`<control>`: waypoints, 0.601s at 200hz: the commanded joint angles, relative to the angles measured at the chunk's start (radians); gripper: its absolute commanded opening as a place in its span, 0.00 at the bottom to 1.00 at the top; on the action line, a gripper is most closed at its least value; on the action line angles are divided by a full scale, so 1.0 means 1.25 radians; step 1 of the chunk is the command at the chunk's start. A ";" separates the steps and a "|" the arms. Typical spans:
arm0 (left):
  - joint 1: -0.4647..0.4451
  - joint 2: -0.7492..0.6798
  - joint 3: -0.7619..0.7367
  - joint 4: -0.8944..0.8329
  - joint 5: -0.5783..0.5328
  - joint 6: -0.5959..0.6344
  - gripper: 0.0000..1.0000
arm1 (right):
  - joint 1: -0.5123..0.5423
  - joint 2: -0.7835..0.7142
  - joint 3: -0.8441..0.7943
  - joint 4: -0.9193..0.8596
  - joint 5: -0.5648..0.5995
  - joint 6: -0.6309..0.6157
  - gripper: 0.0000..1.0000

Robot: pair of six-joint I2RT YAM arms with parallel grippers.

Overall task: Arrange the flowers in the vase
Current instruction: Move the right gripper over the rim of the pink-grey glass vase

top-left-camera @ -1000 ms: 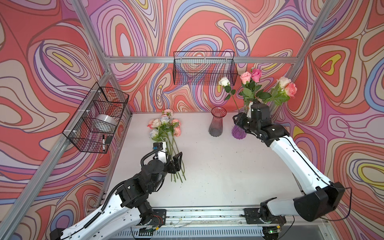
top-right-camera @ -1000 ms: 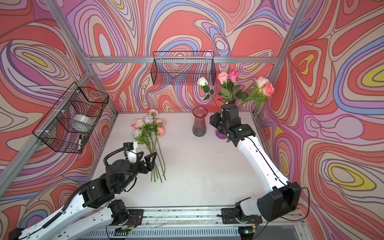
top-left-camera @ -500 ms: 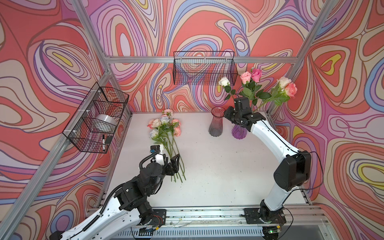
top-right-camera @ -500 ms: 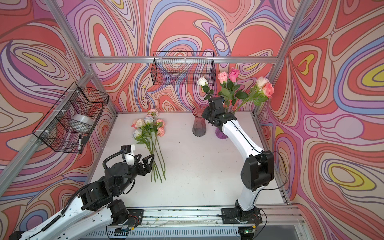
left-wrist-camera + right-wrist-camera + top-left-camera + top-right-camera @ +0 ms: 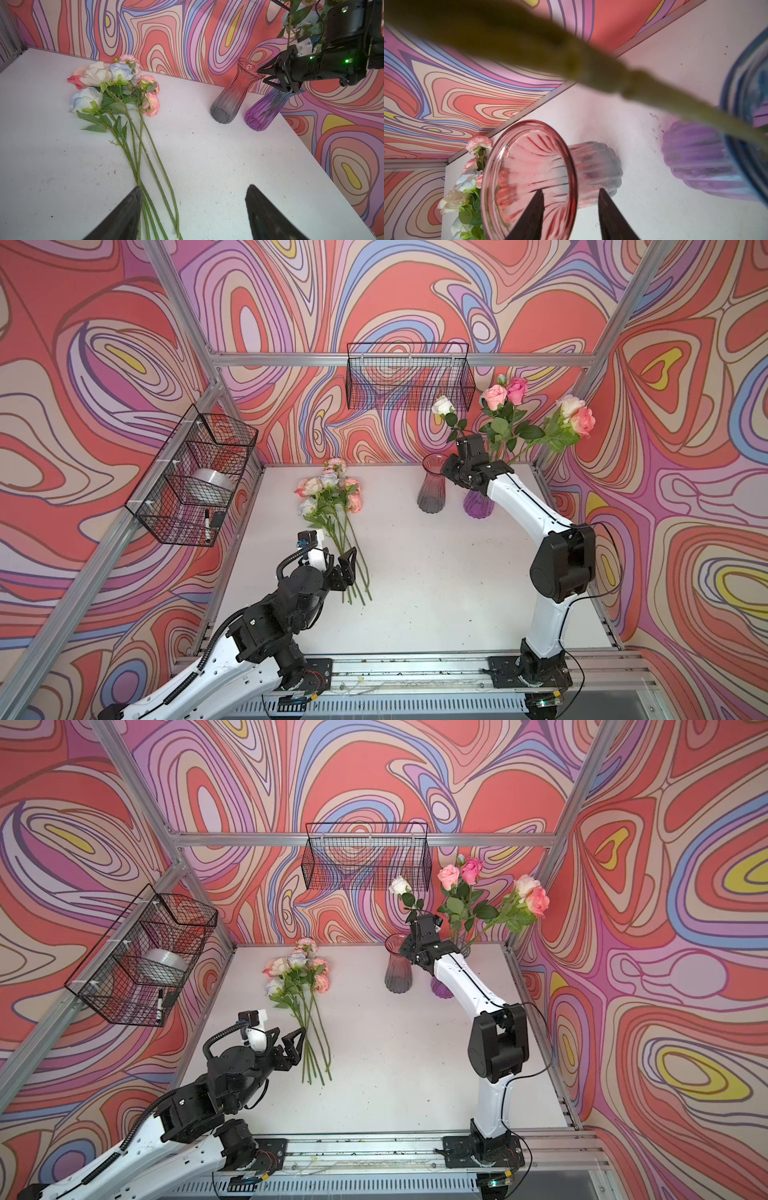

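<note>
Left tool [image 5: 193,187] wide above unplaced flowers [image 5: 113,89]; right tool [image 5: 570,190] part-open, perhaps straddling the empty pink vase [image 5: 517,166]; we see five roses [image 5: 505,393] in the purple vase [image 5: 477,506].

Bright, even light from overhead in both top views; I see only faint, soft shadows on the table [image 5: 436,593]. No glare. My left wrist view stretches at the edges, tilting the purple vase [image 5: 264,112]. In my right wrist view a green stem [image 5: 591,68] smears completely out of focus.

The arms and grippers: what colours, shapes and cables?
White shells, black joints on the left arm and right arm. Black pointed fingers on the left gripper and right gripper. Ribbed black hose along the left; thin black cable beside the right.
</note>
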 commanded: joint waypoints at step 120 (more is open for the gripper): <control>0.004 0.011 -0.009 0.007 -0.010 0.006 0.79 | 0.001 0.022 -0.037 0.030 -0.031 0.034 0.17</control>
